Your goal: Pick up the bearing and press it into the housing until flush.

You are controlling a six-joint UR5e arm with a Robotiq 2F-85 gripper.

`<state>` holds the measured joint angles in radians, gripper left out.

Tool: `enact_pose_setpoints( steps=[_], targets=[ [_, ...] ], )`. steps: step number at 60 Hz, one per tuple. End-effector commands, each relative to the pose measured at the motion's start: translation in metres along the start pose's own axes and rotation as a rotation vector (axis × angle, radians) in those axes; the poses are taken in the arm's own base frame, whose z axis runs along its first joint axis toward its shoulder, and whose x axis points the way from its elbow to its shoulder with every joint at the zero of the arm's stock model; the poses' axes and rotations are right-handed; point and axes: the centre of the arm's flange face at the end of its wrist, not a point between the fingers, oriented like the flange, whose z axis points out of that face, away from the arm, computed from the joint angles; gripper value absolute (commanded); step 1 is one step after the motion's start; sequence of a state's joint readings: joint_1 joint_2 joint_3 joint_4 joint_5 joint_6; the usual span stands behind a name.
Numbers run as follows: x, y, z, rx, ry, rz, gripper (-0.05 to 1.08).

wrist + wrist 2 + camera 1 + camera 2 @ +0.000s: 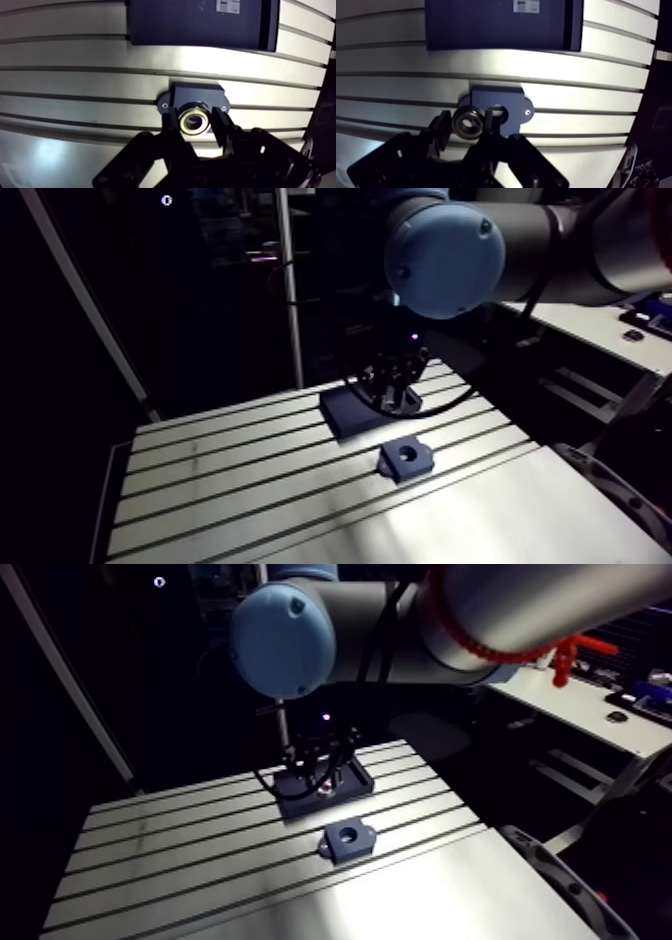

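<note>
In the wrist view my gripper (195,119) is shut on the bearing (195,122), a small steel ring with a brassy inner race, pressed between the two dark fingertips (219,119). Behind the held bearing lies the housing (197,93), a dark blue block with a round bore and two small screw holes; the bearing covers part of the bore. In the arm view the gripper (392,386) hangs over the back of the slotted table (250,488), and the housing (405,456) sits nearer the table's front, apart from it.
A shallow dark tray (200,22) with a white label (227,5) lies on the table beyond the housing, under the gripper in the arm view (352,414). The table's right edge drops off close to the housing.
</note>
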<state>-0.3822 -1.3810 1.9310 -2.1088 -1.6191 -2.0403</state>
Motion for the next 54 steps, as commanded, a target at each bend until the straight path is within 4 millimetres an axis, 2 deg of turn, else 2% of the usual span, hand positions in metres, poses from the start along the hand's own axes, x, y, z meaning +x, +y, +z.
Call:
enact_pose_setpoints(
  steps=[1, 24, 54],
  targets=[
    [-0.018, 0.002, 0.005, 0.0, 0.007, 0.019, 0.59],
    [-0.031, 0.011, 0.015, 0.004, 0.007, 0.048, 0.59],
    [-0.03, 0.022, 0.034, 0.01, -0.001, 0.034, 0.59]
  ],
)
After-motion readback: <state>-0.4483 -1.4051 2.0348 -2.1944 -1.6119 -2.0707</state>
